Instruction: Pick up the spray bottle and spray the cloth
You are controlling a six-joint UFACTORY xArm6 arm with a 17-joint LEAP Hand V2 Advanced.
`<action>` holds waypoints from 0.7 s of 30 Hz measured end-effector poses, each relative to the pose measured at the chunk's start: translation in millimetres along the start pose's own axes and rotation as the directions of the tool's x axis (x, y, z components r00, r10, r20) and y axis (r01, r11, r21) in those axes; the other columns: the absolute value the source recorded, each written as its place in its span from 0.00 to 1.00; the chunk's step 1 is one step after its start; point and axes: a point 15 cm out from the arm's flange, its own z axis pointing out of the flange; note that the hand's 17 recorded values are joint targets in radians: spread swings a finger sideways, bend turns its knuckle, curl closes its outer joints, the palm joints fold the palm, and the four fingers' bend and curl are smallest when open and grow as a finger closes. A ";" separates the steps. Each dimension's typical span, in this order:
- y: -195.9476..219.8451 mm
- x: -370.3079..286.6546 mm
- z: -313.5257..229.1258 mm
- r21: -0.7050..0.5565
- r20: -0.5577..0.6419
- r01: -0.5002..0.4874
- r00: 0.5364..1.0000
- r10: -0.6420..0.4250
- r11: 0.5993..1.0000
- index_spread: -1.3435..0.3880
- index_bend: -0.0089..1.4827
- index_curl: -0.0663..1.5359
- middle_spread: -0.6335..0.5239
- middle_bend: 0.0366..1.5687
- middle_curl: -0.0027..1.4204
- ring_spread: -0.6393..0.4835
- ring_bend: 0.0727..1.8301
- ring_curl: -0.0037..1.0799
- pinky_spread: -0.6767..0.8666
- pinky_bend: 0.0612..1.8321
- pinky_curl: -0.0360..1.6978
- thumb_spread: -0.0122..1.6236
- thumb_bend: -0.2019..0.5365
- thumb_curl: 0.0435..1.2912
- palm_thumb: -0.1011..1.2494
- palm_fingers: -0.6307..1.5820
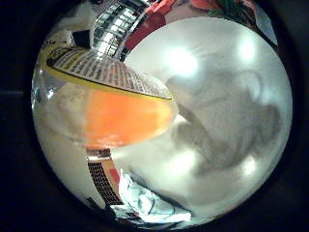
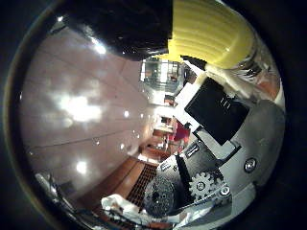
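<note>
The spray bottle [image 1: 111, 106] fills much of the little finger side palm view, close against the palm. It is clear, with orange liquid inside and a printed label edged in yellow. In the thumb side palm view its yellow part [image 2: 211, 34] sits right beside my hand's black and white fingers [image 2: 216, 115], with a dark rounded part [image 2: 125, 29] next to it. My right hand [image 2: 206, 177] is curled round the bottle and holds it above the pale table [image 1: 227, 145]. The cloth lies crumpled at the bottom of the little finger side palm view.
The shadow of the hand and bottle falls on the table [image 1: 237, 106]. Something red [image 1: 159, 19] lies at the table's far edge. The room's ceiling with its lamps lit fills much of the thumb side palm view.
</note>
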 end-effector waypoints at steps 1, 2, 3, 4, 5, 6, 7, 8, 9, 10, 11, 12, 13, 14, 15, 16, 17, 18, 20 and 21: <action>7.5 -4.4 -3.9 -0.043 -0.019 0.016 1.000 -0.017 0.999 0.67 0.79 0.51 0.46 0.87 0.49 0.42 0.79 0.60 0.33 0.65 0.60 0.64 0.26 0.47 0.88 0.80; 14.0 -6.7 -7.3 -0.083 -0.039 0.025 0.999 -0.029 0.996 0.67 0.79 0.51 0.46 0.87 0.48 0.42 0.79 0.60 0.33 0.64 0.62 0.64 0.26 0.48 0.88 0.80; 20.9 -12.0 -10.5 -0.126 -0.058 0.040 0.997 -0.048 0.991 0.67 0.79 0.51 0.46 0.87 0.48 0.42 0.79 0.60 0.33 0.64 0.63 0.64 0.26 0.48 0.88 0.80; 27.2 -17.0 -16.6 -0.169 -0.083 0.054 0.994 -0.069 0.984 0.67 0.79 0.51 0.46 0.87 0.48 0.42 0.79 0.60 0.33 0.63 0.64 0.63 0.26 0.49 0.87 0.80; 31.1 -22.2 -22.6 -0.204 -0.106 0.068 0.990 -0.091 0.977 0.67 0.79 0.51 0.46 0.88 0.48 0.42 0.79 0.60 0.34 0.63 0.65 0.63 0.26 0.49 0.87 0.80; 36.0 -26.3 -27.9 -0.241 -0.128 0.077 0.986 -0.110 0.967 0.67 0.79 0.51 0.46 0.88 0.47 0.42 0.79 0.60 0.34 0.62 0.66 0.63 0.26 0.49 0.87 0.80; 42.6 -28.4 -32.0 -0.281 -0.147 0.079 0.981 -0.124 0.957 0.67 0.79 0.51 0.46 0.88 0.47 0.42 0.79 0.60 0.34 0.62 0.67 0.63 0.26 0.50 0.87 0.80; 49.2 -33.1 -36.8 -0.324 -0.170 0.084 0.975 -0.145 0.942 0.67 0.79 0.51 0.46 0.88 0.47 0.42 0.79 0.60 0.34 0.61 0.68 0.63 0.25 0.50 0.87 0.81; 54.2 -39.7 -40.8 -0.361 -0.186 0.093 0.968 -0.169 0.928 0.67 0.79 0.51 0.46 0.88 0.47 0.42 0.79 0.60 0.34 0.61 0.69 0.63 0.26 0.50 0.87 0.80; 58.9 -47.2 -44.5 -0.398 -0.202 0.100 0.960 -0.194 0.912 0.67 0.79 0.51 0.46 0.88 0.47 0.42 0.79 0.60 0.34 0.60 0.70 0.62 0.25 0.51 0.87 0.81; 62.5 -53.2 -46.9 -0.426 -0.216 0.106 0.953 -0.215 0.898 0.67 0.80 0.51 0.47 0.88 0.47 0.42 0.79 0.60 0.34 0.60 0.71 0.62 0.26 0.51 0.87 0.80; 66.4 -58.0 -48.0 -0.455 -0.228 0.108 0.945 -0.233 0.884 0.67 0.80 0.51 0.47 0.88 0.47 0.42 0.79 0.60 0.34 0.59 0.72 0.62 0.26 0.51 0.86 0.80; 71.6 -63.0 -47.6 -0.491 -0.240 0.110 0.937 -0.255 0.864 0.67 0.80 0.51 0.47 0.88 0.47 0.42 0.79 0.60 0.34 0.59 0.73 0.62 0.26 0.52 0.86 0.81; 75.7 -67.4 -48.5 -0.521 -0.254 0.108 0.927 -0.275 0.847 0.67 0.80 0.51 0.47 0.89 0.46 0.42 0.79 0.60 0.34 0.58 0.73 0.62 0.26 0.52 0.86 0.81; 78.7 -72.8 -49.4 -0.550 -0.268 0.111 0.916 -0.300 0.828 0.67 0.80 0.51 0.47 0.89 0.46 0.42 0.79 0.60 0.34 0.58 0.74 0.62 0.26 0.52 0.86 0.81; 81.5 -78.9 -50.7 -0.580 -0.282 0.112 0.902 -0.328 0.807 0.67 0.80 0.51 0.47 0.89 0.46 0.42 0.79 0.60 0.33 0.58 0.75 0.62 0.25 0.52 0.86 0.81; 84.0 -84.2 -51.5 -0.607 -0.294 0.111 0.889 -0.351 0.787 0.67 0.80 0.51 0.47 0.89 0.46 0.42 0.79 0.60 0.33 0.57 0.76 0.61 0.25 0.53 0.86 0.81; 86.6 -88.8 -51.3 -0.634 -0.306 0.106 0.876 -0.374 0.766 0.67 0.80 0.51 0.47 0.89 0.46 0.42 0.79 0.60 0.33 0.57 0.76 0.61 0.25 0.53 0.86 0.81; 91.0 -100.6 -51.8 -0.691 -0.326 0.097 0.843 -0.428 0.716 0.67 0.80 0.51 0.47 0.89 0.46 0.42 0.79 0.60 0.33 0.56 0.77 0.61 0.25 0.53 0.86 0.81; 92.2 -108.0 -51.0 -0.717 -0.334 0.092 0.824 -0.457 0.691 0.67 0.80 0.51 0.47 0.89 0.46 0.42 0.79 0.59 0.33 0.56 0.78 0.61 0.25 0.54 0.86 0.81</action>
